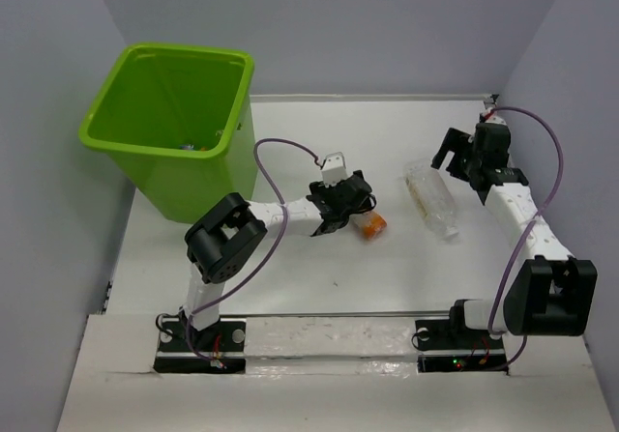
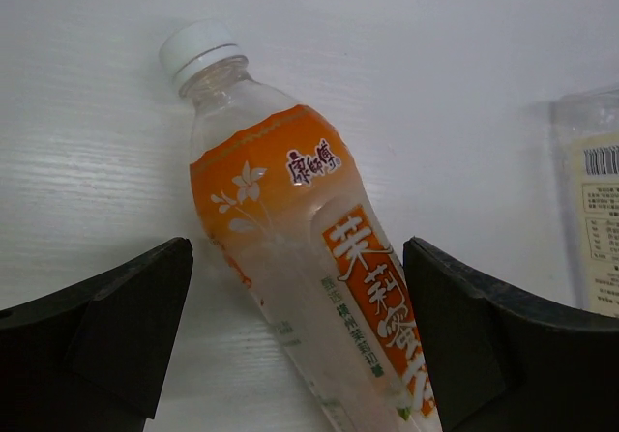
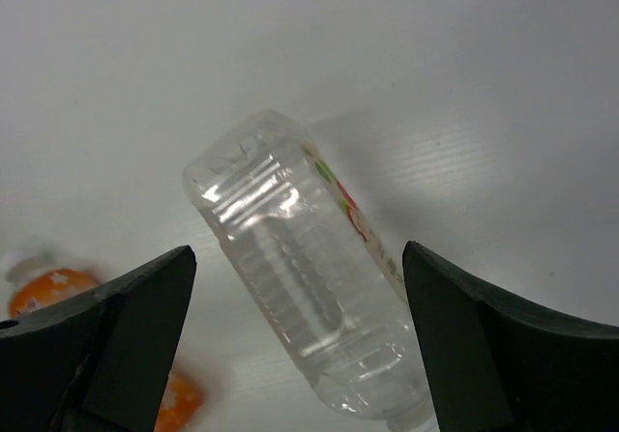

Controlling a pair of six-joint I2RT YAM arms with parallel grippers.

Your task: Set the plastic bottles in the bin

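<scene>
Currently two plastic bottles are visible outside the bin (image 1: pixel 145 143), both lying on their sides on the white worktop (image 1: pixel 319 287).

Bin: the lime-green tub stands at the far left corner, upright. Small coloured items (image 1: pixel 198 146) show at its bottom; they are too small to identify, so how many bottles are already inside cannot be told.

Left tool (image 1: pixel 353 205): open. In its wrist view the left tool (image 2: pixel 300 345) has a dark finger on either side of the orange-labelled bottle (image 2: pixel 290 248), with a gap showing only on the left and no contact seen. The bottle lies at a slant, its white cap pointing away from the fingers. In the overhead view the orange-labelled bottle (image 1: pixel 370 225) is near the middle of the worktop, well apart from the bin.

Right tool (image 1: pixel 462 161): open. In its wrist view the right tool (image 3: pixel 300 335) straddles the clear bottle (image 3: pixel 309 287), base end towards the top of the view, fingers apart from it on both sides. Overhead, the clear bottle (image 1: pixel 432 198) lies right of centre, near the orange-labelled one but not touching it.

Assessment: neither bottle is gripped or lifted. At least these two are left to grasp, carry and drop. The left arm is the nearer to the bin; the clear bottle has the longer carry across the worktop.
</scene>
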